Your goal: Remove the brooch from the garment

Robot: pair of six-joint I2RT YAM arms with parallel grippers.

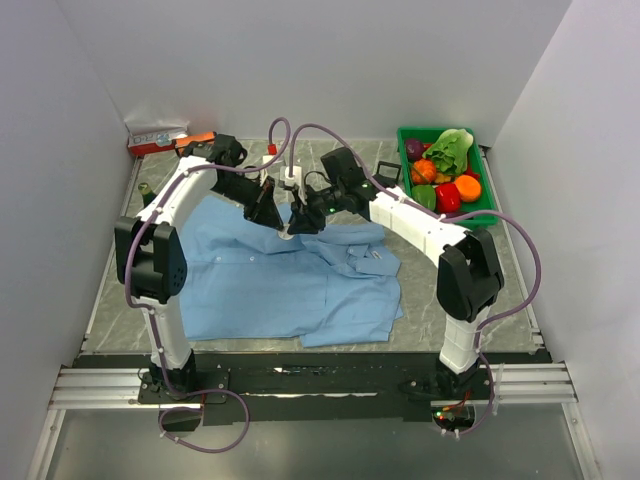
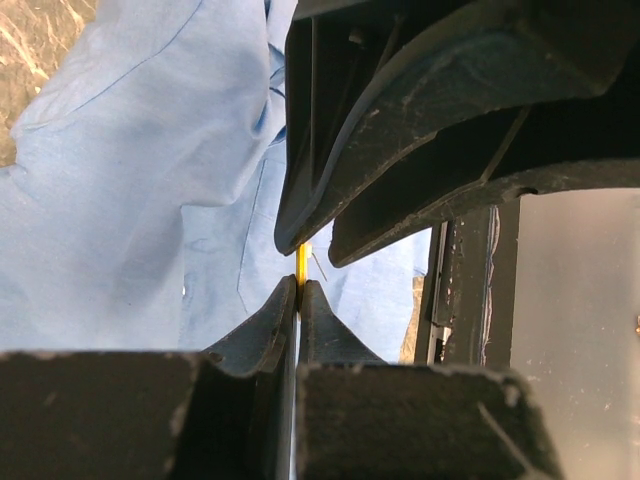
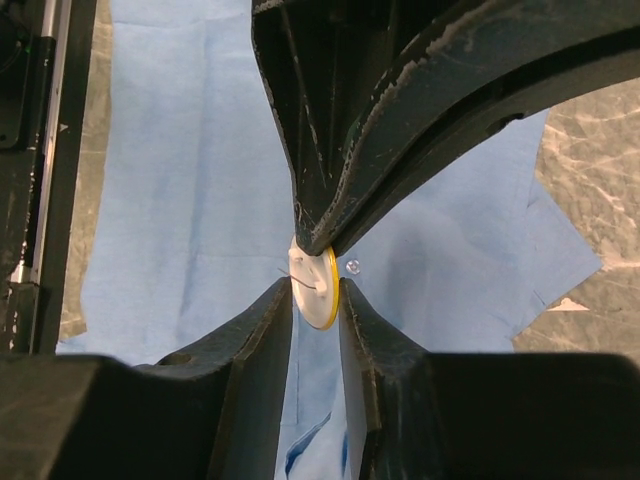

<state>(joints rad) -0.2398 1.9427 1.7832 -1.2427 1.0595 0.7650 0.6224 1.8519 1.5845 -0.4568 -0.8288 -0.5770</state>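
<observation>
Grey worktop carries the spread garment. Over it, the left hand pinches the brooch edge-on and the right hand is part open around it, likely to take it over.

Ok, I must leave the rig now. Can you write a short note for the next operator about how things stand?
The left gripper: fingers shut on the thin yellow edge of the brooch.
The right gripper: fingers part open around the same brooch, across its white face.
The brooch is held by the left gripper alone, above the shirt, near its far edge.
Done: brooch gripped. Whether it is free of the cloth, cannot tell.
Left: shut the right gripper on it, then let go with the left.
</observation>
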